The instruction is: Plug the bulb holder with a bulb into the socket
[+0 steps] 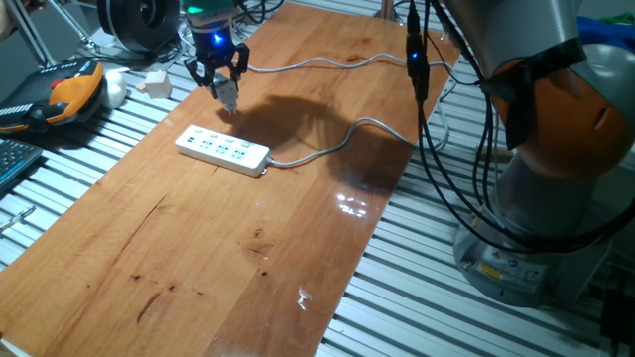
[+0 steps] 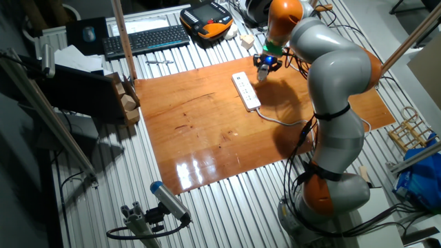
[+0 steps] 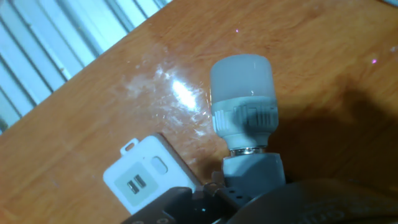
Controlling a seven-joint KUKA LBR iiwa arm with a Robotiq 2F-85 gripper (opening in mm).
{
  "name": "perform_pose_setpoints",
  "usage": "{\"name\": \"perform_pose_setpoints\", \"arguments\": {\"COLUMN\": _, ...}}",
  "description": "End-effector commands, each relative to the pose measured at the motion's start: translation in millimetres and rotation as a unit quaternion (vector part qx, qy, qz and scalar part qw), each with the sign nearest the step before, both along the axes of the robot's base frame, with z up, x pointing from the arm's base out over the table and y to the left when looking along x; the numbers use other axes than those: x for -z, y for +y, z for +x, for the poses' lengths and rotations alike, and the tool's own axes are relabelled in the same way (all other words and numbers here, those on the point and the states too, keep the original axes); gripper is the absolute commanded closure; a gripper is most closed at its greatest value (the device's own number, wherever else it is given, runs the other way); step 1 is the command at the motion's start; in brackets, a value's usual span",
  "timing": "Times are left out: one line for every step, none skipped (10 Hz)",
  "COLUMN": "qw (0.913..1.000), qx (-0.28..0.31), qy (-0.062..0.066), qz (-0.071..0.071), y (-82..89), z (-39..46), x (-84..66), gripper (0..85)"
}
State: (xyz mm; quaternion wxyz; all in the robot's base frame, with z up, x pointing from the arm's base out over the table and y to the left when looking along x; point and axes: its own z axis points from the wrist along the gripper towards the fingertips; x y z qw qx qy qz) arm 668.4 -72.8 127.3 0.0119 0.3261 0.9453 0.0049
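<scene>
Overhead, the pincer [image 1: 226, 87] pinches the bulb holder with a bulb [image 1: 229, 96], hanging it above the tabletop [image 1: 228, 238] at about one o'clock from the socket's [image 1: 222, 150] near end, apart from it.

The bulb holder with a bulb [image 3: 244, 118] is hanging just above the table, white bulb pointing away from the hand camera, grey holder behind. The socket [image 1: 222, 150] is lying flat on the wooden board, its end [image 3: 146, 177] showing just beside the holder.
</scene>
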Motion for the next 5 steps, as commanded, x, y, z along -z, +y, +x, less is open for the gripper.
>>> {"name": "perform_pose_setpoints", "arguments": {"qw": 1.0000, "qx": 0.007, "qy": -0.003, "qz": -0.003, "y": -0.2, "z": -0.3, "x": -0.4, "gripper": 85.0}}
{"name": "perform_pose_setpoints", "arguments": {"qw": 0.9999, "qx": 0.007, "qy": -0.006, "qz": -0.006, "y": -0.3, "z": -0.7, "x": -0.9, "gripper": 85.0}}
{"name": "perform_pose_setpoints", "arguments": {"qw": 0.9996, "qx": 0.023, "qy": -0.012, "qz": -0.013, "y": -0.2, "z": -1.3, "x": -1.5, "gripper": 85.0}}
{"name": "perform_pose_setpoints", "arguments": {"qw": 0.9983, "qx": 0.053, "qy": -0.015, "qz": -0.018, "y": -0.4, "z": -1.8, "x": -2.0, "gripper": 85.0}}
{"name": "perform_pose_setpoints", "arguments": {"qw": 0.9956, "qx": 0.090, "qy": -0.017, "qz": -0.020, "y": -0.5, "z": -2.1, "x": -2.5, "gripper": 85.0}}
